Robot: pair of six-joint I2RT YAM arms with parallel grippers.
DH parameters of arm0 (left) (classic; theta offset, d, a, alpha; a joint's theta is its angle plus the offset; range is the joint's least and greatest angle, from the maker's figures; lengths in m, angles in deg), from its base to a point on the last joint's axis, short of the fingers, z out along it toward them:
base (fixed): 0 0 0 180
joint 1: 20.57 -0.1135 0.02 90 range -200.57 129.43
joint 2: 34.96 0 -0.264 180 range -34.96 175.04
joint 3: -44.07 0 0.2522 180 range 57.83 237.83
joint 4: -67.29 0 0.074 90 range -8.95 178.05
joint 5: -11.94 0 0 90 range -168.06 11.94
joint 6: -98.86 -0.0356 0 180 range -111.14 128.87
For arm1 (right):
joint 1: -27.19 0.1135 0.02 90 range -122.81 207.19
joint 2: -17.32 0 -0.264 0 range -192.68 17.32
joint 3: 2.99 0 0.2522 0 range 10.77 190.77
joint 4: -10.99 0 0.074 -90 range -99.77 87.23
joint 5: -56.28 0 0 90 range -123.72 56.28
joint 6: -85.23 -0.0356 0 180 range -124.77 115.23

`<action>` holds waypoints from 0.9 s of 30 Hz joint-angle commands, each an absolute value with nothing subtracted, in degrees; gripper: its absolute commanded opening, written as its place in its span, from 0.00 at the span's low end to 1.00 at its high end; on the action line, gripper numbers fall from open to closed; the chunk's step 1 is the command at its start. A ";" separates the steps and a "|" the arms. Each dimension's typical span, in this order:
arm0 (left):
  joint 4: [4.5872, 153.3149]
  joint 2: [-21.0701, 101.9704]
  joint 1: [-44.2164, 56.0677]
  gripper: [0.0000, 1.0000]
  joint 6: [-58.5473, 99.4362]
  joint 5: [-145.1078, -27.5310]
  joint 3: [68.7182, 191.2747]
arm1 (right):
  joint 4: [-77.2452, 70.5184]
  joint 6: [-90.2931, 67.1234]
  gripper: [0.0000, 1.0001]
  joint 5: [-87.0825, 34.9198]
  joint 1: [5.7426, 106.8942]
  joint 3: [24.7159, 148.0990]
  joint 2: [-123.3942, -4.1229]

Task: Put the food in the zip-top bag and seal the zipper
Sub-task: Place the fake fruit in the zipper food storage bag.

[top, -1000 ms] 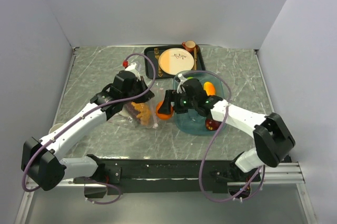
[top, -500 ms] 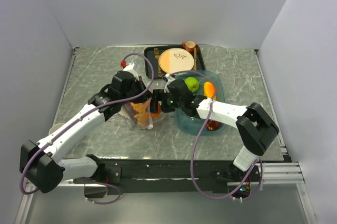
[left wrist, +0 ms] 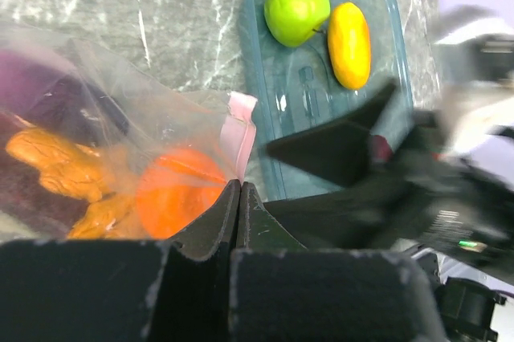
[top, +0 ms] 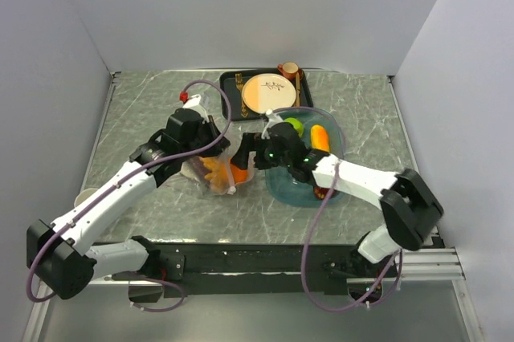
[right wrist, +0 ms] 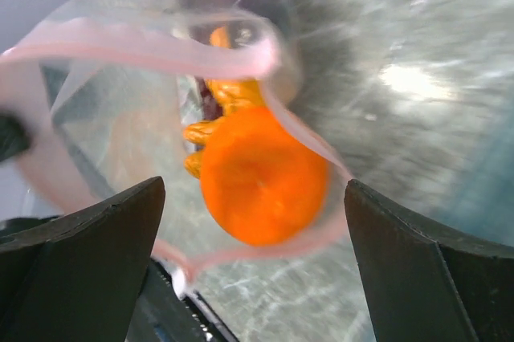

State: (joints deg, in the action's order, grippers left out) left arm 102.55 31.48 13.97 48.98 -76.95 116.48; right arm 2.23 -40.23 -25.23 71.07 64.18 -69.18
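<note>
Orange [right wrist: 261, 173] sits just inside the bag [right wrist: 104, 117] mouth, right gripper [right wrist: 250, 195] splayed open. If the left gripper [left wrist: 238, 197], pinching the bag, slips, it could roll out.

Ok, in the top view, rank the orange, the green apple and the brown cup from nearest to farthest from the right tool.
1. The orange, just ahead of the right tool, inside the zip-top bag.
2. The green apple, in the teal tray, back beside that arm's wrist.
3. The brown cup, farthest back, toward the right.
</note>
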 commanded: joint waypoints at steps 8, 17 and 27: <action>102.76 27.45 14.05 0.01 48.15 -71.03 120.40 | -8.31 -33.34 0.80 -32.33 67.45 64.39 -59.84; 105.75 24.99 14.06 0.01 48.85 -66.64 121.20 | -3.12 -37.64 0.55 -21.51 67.62 62.19 -63.70; 107.25 22.88 14.06 0.02 48.59 -65.05 121.46 | -4.09 -35.44 0.49 -18.44 67.71 67.72 -71.27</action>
